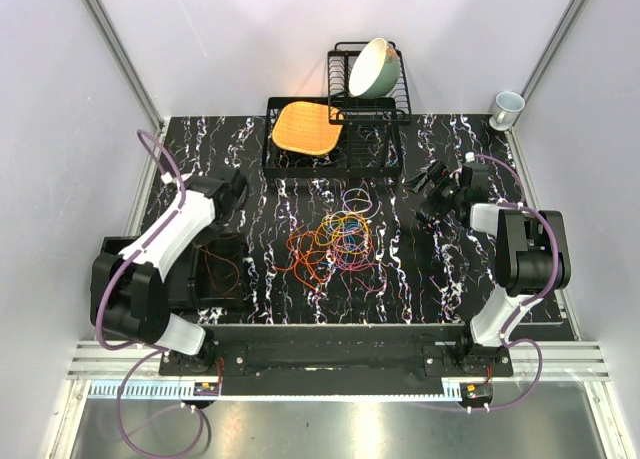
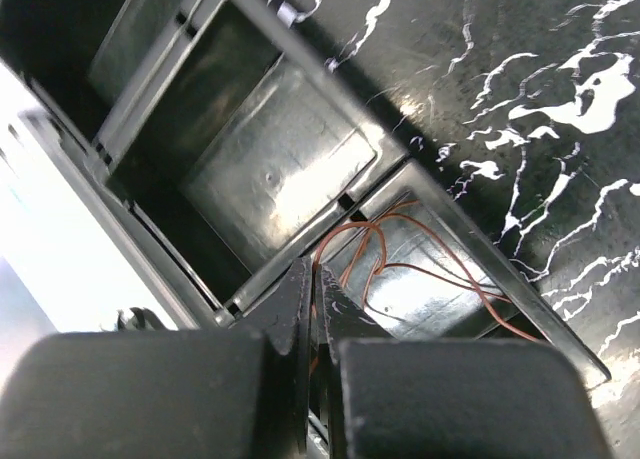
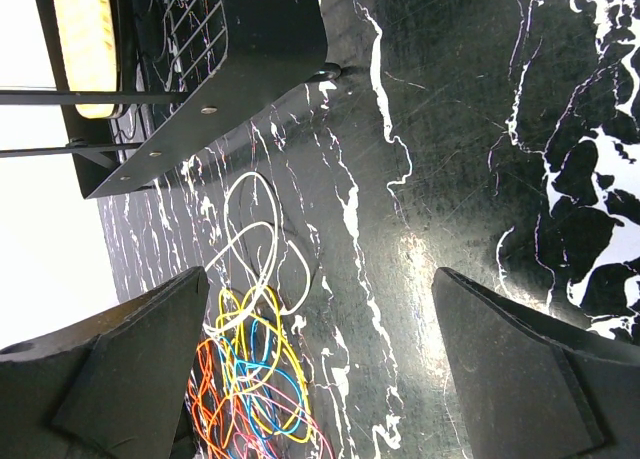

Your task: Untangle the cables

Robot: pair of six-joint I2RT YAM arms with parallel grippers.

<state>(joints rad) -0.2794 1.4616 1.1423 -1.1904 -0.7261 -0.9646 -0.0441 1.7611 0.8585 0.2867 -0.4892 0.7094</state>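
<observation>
The left gripper (image 2: 312, 279) is seen with its jaws pressed together, poised over a black compartment tray (image 2: 320, 74) at the left side of the table (image 3: 480, 129). A single orange-red strand (image 2: 430, 271) is laid in loops inside one compartment and can be traced up to the fingertips. Whether it is pinched between them or merely lies beside them cannot be told.

The right gripper (image 3: 330, 379) is held with its jaws wide apart and nothing between them. It is poised above the bare marbled surface to the right of the heap, well apart from it.

The cables (image 1: 340, 241) are found mid-table, between the two arms. They form a loose knot of orange-red, yellow, blue and purple loops, and the outermost loops are thrown toward the dish rack (image 1: 365, 109).

The step in hand is judged to be the depositing of one freed strand in the tray, with most of the sorting not yet done. If the strand is clamped, the jaws must be parted and the arm lifted straight clear, so that the wire is not dragged back out. An outlying loop at the edge of the knot should then be chosen and gripped. The rest should be steadied by the other arm while the loop is drawn away slowly, so that the hair-thin wires are not tightened on one another.
</observation>
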